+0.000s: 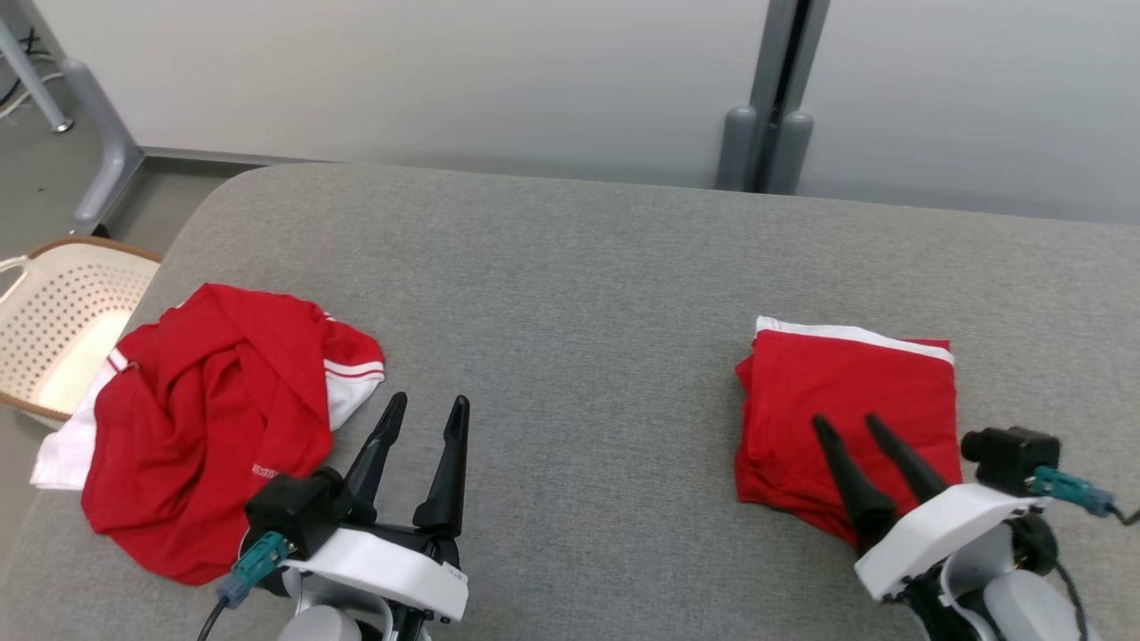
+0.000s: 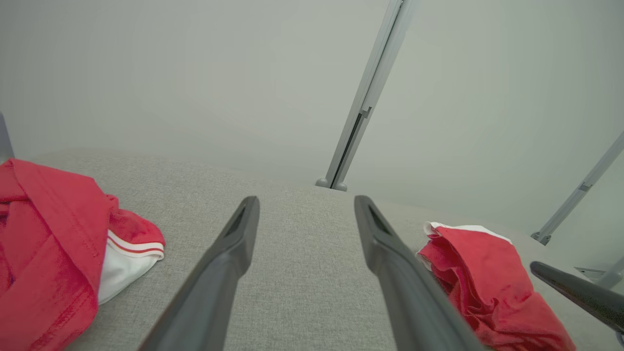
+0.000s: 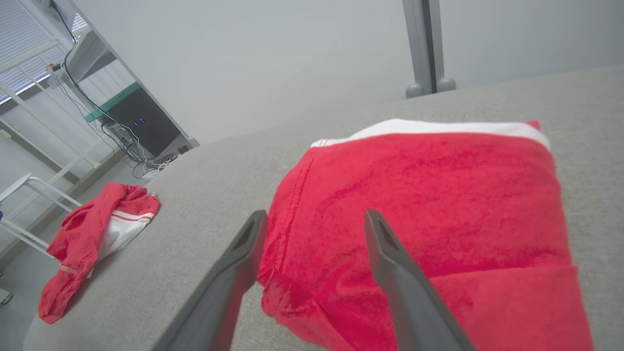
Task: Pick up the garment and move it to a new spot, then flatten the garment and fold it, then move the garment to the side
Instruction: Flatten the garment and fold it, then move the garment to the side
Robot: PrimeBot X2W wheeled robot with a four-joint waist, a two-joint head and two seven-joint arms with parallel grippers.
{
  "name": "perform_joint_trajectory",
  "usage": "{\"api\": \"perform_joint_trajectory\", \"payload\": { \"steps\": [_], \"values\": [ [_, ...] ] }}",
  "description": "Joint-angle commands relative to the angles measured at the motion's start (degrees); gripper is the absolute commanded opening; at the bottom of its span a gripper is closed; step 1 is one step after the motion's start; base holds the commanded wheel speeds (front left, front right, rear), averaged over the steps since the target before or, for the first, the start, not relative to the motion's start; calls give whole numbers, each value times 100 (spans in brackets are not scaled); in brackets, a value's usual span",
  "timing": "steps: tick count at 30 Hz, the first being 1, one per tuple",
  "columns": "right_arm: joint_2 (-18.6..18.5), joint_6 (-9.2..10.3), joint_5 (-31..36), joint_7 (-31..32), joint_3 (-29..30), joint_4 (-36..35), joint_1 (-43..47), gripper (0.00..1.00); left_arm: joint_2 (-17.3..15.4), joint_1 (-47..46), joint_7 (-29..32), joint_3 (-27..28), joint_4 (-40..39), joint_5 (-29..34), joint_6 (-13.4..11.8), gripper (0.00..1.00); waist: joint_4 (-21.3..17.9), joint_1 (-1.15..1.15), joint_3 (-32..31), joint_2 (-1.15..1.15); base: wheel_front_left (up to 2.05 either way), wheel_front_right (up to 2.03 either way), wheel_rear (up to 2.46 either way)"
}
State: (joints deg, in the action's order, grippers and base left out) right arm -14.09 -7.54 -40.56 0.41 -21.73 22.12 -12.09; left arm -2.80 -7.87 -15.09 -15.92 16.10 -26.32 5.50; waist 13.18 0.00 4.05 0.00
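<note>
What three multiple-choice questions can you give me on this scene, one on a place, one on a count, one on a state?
1. Where on the grey fabric surface does the neatly folded red cloth garment with a white band lie?
A. the robot's right side
B. the far middle
C. the left edge

2. How many red garments lie on the surface?
A. one
B. two
C. three

3. How does the right pincer stand?
A. shut on cloth
B. open, gripping nothing
C. shut, empty

Answers: 1 A, it lies by the right pincer; 2 B, the folded one plus a crumpled red and white garment on the left; 3 B, its dark fingers stand apart over the folded garment.
</note>
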Motion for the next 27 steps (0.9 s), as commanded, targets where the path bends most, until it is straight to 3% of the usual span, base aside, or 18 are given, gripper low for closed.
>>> {"api": "perform_joint_trajectory", "payload": {
  "steps": [1, 7, 15, 21, 27],
  "values": [
    [-81, 9, 114, -162, 135, -92, -42, 100, -20, 5, -10, 32, -24, 49, 5, 100, -117, 0, -56, 0, 0, 0, 0],
    [-185, 8, 977, -773, 699, -134, -42, 100, -20, -61, -9, 121, -135, 60, 11, 100, -310, 0, -85, 0, 0, 0, 0],
    [179, 7, 2321, -1438, 1671, -252, 282, 100, -20, -44, -10, 218, -366, 64, 28, 100, -516, 0, -103, 0, 0, 0, 0],
    [595, 5, 2717, -1562, 2169, -534, 621, 100, -20, 81, -9, 196, -416, 100, 23, 100, -605, 0, -100, 0, 0, 0, 0],
    [686, 5, 2957, -1565, 2199, -701, 761, 100, -20, 152, -10, 139, -416, 103, -1, 100, -615, 0, -85, 0, 0, 0, 0]
  ]
}}
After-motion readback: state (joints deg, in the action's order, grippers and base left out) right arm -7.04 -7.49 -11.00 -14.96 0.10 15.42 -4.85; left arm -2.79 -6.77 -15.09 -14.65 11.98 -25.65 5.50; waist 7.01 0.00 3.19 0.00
